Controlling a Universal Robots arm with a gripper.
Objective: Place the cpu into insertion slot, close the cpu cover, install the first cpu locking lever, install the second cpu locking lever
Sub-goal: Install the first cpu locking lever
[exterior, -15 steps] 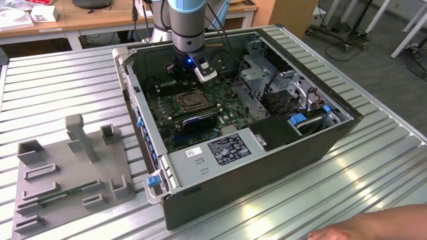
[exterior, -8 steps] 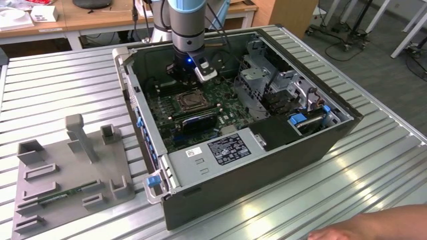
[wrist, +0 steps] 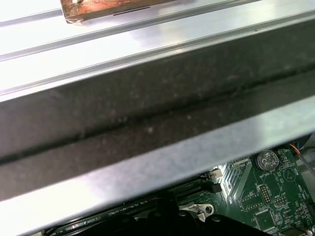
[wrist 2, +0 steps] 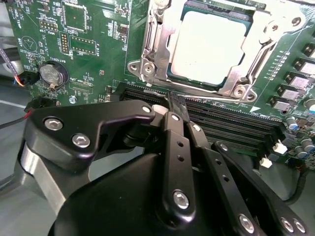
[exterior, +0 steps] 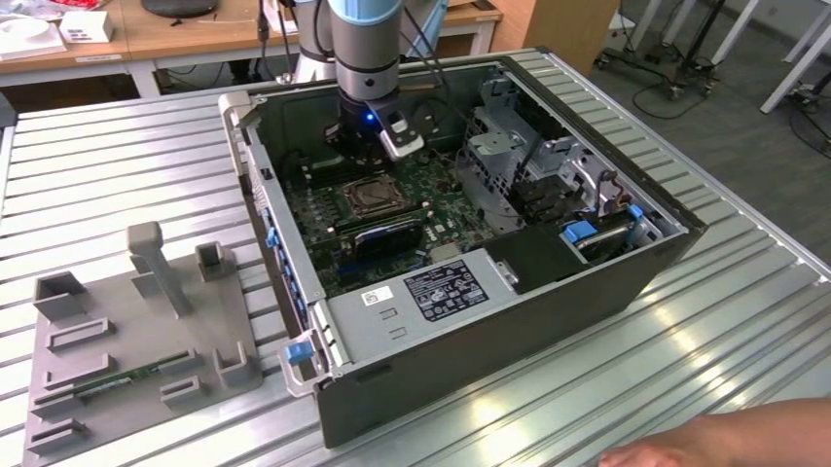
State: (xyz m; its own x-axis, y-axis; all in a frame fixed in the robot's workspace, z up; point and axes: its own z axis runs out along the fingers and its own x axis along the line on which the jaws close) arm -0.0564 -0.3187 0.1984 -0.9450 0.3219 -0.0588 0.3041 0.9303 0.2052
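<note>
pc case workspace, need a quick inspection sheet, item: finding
surface: slatted metal table, open computer case on it
job's things: cpu seated in insertion slot, cpu cover down over it
clutter: grey fixture tray at the exterior view's left
grippers: gripper shut, tips by the slot's edge
cables: red-black wire at the board's edge
surroundings: wooden desks, a person's arm

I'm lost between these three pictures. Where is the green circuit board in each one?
Exterior view: the green circuit board lies inside the open computer case.
Second wrist view: the board spreads around the cpu, beyond the gripper.
First wrist view: the board peeks out past the case's metal wall.
Shared landmark: the round coin battery, on the board in both wrist views.
</note>
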